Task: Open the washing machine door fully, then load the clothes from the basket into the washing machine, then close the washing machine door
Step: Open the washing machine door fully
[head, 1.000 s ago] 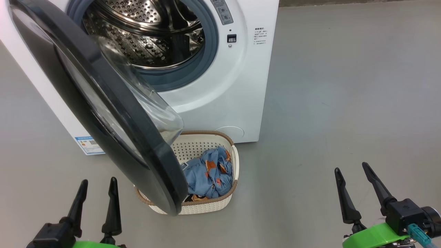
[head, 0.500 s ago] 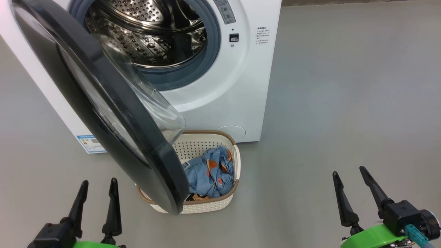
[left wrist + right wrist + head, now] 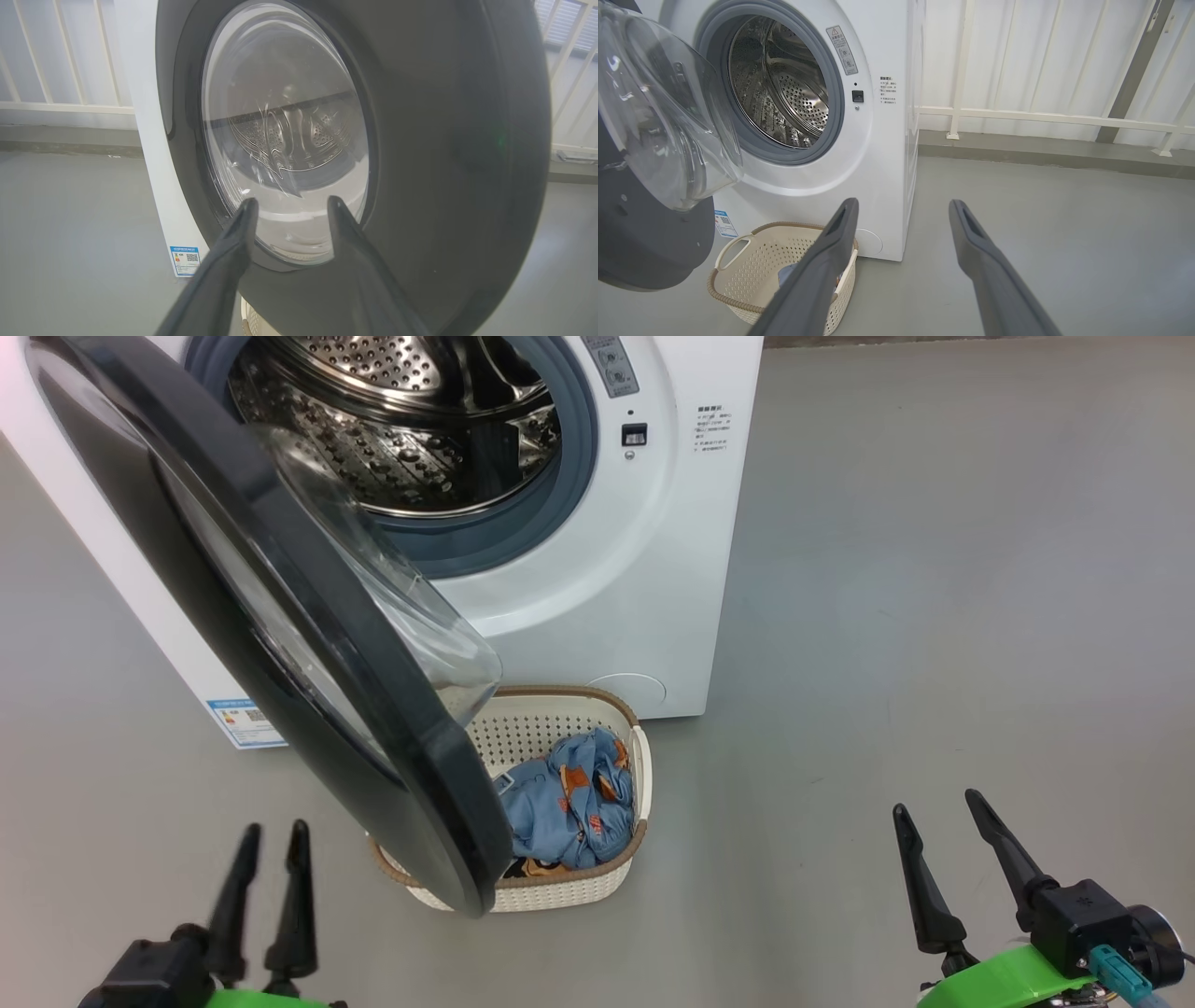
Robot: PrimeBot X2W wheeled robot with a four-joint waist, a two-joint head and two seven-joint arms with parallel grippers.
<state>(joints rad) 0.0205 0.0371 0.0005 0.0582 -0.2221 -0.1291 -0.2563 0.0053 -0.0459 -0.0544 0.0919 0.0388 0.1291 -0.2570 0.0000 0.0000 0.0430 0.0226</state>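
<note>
The washing machine [image 3: 597, 597] stands white at the top of the head view, its steel drum [image 3: 401, 420] exposed. The washing machine door [image 3: 233, 607], black-rimmed with a clear glass bowl, hangs partly swung out over the basket [image 3: 560, 887]. Light blue clothes [image 3: 569, 798] with orange prints lie in that cream basket, whose left part the door hides. My left gripper [image 3: 274, 835] is at the lower left, open with a narrow gap, empty, and faces the door's outer side [image 3: 420, 140]. Over bare floor at the lower right, my right gripper [image 3: 935, 803] stands wide open and empty.
Grey floor [image 3: 934, 616] spreads to the right of the machine. A white railing [image 3: 1041, 114] and a low kerb run behind it. A blue label [image 3: 245, 721] marks the machine's lower left corner.
The left gripper's fingers have drawn closer together. The right gripper has sunk slightly lower in the head view. The door and the basket stay put.
</note>
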